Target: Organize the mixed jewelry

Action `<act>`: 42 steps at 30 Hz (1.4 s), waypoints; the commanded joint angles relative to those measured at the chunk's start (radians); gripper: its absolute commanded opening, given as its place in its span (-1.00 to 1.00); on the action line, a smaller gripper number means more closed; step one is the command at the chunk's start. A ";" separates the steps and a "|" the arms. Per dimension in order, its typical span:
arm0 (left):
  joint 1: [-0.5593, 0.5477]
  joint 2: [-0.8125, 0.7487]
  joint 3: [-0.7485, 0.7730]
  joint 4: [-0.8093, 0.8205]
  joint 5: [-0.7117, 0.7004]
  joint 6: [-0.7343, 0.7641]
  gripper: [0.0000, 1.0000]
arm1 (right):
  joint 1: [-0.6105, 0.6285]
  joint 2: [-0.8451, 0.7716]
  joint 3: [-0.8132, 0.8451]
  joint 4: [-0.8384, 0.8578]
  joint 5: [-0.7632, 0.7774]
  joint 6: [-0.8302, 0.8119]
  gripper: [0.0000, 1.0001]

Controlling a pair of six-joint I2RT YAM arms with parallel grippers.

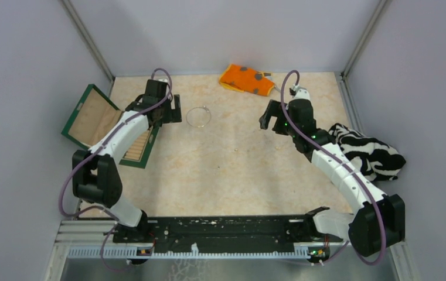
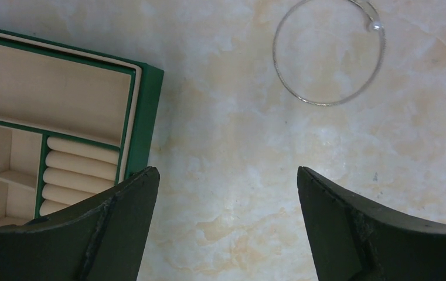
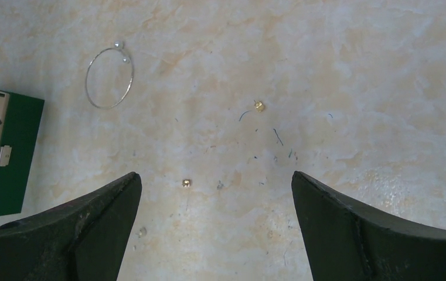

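On the tabletop (image 1: 238, 175), the thin wire bangle (image 2: 329, 52) lies flat, so closing jaws could skid over it or flick it away, since there is little height to catch. It rests ahead of the left gripper (image 2: 226, 196), off to the right and outside its spread, empty jaws. The right gripper (image 3: 215, 199), equally wide and empty, hangs above two tiny gold pieces (image 3: 186, 183).

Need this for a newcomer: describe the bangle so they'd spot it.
Find the open green jewelry box at the table's left edge; just right of it lies the bangle. It's the only thin silvery hoop, pearl-tipped; its neighbours are tiny gold specks.
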 commanded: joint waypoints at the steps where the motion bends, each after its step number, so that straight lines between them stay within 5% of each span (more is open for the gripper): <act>1: 0.060 0.121 0.105 -0.056 -0.030 -0.013 0.85 | 0.001 -0.002 -0.007 0.033 -0.029 -0.006 0.97; 18: 0.139 0.374 0.200 0.002 0.002 0.008 0.56 | 0.001 0.024 -0.013 0.011 -0.066 0.013 0.96; 26: 0.124 0.312 0.127 0.110 0.319 0.070 0.53 | 0.001 0.030 -0.015 0.002 -0.060 0.025 0.96; 42: -0.006 0.279 0.123 0.111 0.351 0.118 0.57 | 0.001 0.042 -0.016 -0.003 -0.070 0.048 0.95</act>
